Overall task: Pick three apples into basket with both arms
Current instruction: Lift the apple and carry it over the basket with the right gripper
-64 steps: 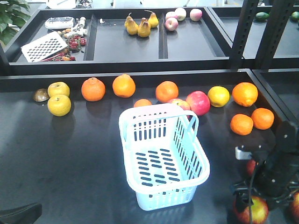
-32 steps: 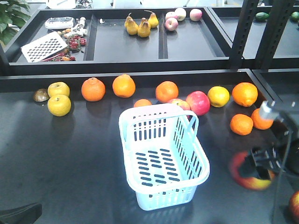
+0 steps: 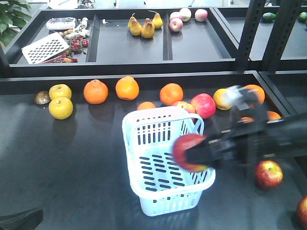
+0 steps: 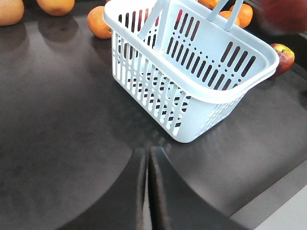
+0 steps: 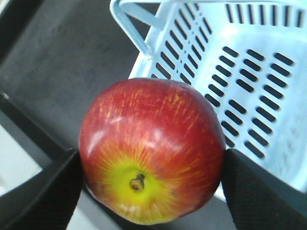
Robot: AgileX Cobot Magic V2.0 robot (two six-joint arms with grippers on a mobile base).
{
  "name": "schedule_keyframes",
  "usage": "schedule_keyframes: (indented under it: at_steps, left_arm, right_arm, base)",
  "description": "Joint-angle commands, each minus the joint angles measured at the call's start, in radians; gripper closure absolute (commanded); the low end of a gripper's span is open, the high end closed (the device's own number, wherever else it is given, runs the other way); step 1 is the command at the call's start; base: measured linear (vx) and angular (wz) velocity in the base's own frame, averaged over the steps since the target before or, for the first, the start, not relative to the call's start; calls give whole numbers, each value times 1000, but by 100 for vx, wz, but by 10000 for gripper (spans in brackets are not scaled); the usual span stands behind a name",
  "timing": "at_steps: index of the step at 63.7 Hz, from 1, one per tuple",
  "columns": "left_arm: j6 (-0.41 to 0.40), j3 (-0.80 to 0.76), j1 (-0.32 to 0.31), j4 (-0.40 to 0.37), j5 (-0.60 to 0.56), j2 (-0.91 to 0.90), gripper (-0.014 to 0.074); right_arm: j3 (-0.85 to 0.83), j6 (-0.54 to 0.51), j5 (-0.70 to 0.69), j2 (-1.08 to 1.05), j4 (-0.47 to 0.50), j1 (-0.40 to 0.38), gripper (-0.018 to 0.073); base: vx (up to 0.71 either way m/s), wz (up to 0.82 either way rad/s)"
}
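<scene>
held apple (image 5: 151, 143): dark red, fine yellow streaks, yellow-green patch round the brown stem
loose apple (image 3: 268, 173): red, small yellow-green spot on top
basket (image 3: 168, 205): pale blue-white, rows of slots showing dark
bench (image 3: 72, 163): matte black-grey, faint pale sheen
right tool (image 5: 151, 187): plain black either side of the red skin
left tool (image 4: 147, 187): plain black, thin pale seam down the middle
oranges (image 3: 96, 91): bright orange, unmarked
yellow fruits (image 3: 61, 108): yellow-green
pink-red apple (image 3: 203, 105): bright pink-red
pears (image 3: 142, 27): yellow-brown
perforated plate (image 3: 45, 47): white, grid of dark holes
shelf (image 3: 129, 50): black
</scene>
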Motion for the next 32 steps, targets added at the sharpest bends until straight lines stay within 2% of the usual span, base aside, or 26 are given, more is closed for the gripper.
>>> schedule_keyframes:
  at_steps: [1, 10, 22, 28, 32]
  left_arm:
    - [-7, -25, 2, -11, -73, 0, 604]
    - [-7, -25, 2, -11, -74, 0, 604]
    - [-7, -25, 2, -11, -70, 0, 604]
    - [-7, -25, 2, -11, -70, 0, 604]
    - [-7, -25, 2, -11, -70, 0, 604]
  right_arm:
    - [-25, -22, -183, 36, 51, 67, 500]
    - [-25, -38, -305, 89, 19, 100, 382]
    - [-25, -60, -330, 123, 12, 100, 112]
    - [-25, -82, -340, 126, 13, 100, 10]
    - [-25, -86, -350, 126, 13, 100, -23]
  base:
    - [0, 0]
    - [0, 0]
    - [0, 0]
    - [0, 0]
    - [0, 0]
